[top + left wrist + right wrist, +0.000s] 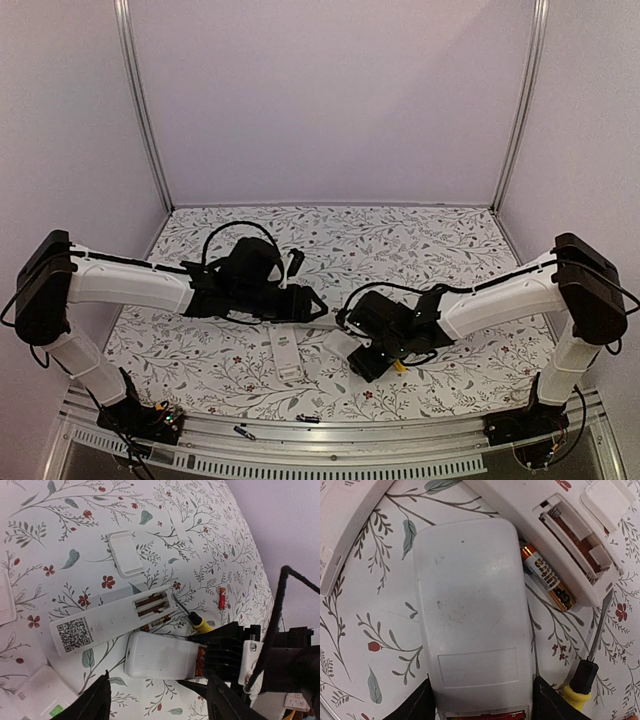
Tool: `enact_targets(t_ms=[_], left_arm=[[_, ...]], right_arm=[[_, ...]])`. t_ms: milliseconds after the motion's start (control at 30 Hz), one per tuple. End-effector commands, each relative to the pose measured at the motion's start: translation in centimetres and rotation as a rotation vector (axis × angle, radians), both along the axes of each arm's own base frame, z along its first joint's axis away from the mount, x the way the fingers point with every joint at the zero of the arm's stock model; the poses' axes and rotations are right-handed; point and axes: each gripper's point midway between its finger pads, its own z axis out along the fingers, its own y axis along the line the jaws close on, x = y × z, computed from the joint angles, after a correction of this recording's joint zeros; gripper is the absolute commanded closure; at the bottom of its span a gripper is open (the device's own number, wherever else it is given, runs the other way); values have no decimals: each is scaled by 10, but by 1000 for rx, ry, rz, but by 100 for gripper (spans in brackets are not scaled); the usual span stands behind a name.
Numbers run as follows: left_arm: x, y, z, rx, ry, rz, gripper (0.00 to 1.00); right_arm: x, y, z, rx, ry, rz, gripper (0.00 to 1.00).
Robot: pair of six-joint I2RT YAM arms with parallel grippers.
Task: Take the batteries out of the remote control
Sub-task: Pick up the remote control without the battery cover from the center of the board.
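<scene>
Right gripper (480,702) is closing on the rounded remote (470,605) by its sides; left gripper (157,697) hangs spread, holding nothing. Partly done, I'd say: one battery (547,580) lies loose, wedged between that remote and the long remote (100,625), and a red battery (221,598) sits beyond the screwdriver (585,675). Orange shows at the rounded remote's end, so more probably remain. The loose battery's long axis runs along the long remote's edge; I can't tell which end is which.

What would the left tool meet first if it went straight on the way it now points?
Most likely the rounded white remote directly ahead of the left tool; how far off is unclear.
</scene>
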Motion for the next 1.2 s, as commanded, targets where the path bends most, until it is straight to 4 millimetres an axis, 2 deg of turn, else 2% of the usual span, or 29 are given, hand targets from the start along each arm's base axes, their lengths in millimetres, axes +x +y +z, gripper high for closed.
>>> enact_targets(t_ms=[0, 133, 267, 600, 700, 933, 1167], left_arm=[[6, 6, 2, -6, -5, 21, 35], [8, 7, 0, -9, 7, 20, 35], [13, 6, 7, -16, 2, 20, 35], [10, 10, 17, -143, 29, 59, 34], [6, 10, 16, -161, 44, 51, 32], [-1, 0, 24, -234, 67, 7, 30], [-5, -5, 23, -278, 97, -4, 41]], right_arm=[[2, -5, -10, -64, -32, 4, 41], [2, -1, -8, -27, -41, 3, 52], [0, 8, 7, 78, -54, 12, 58], [11, 31, 79, 310, -144, -1, 63], [13, 36, 94, 362, -159, -9, 63], [16, 41, 103, 400, -175, -14, 63], [19, 43, 106, 407, -191, -17, 63]])
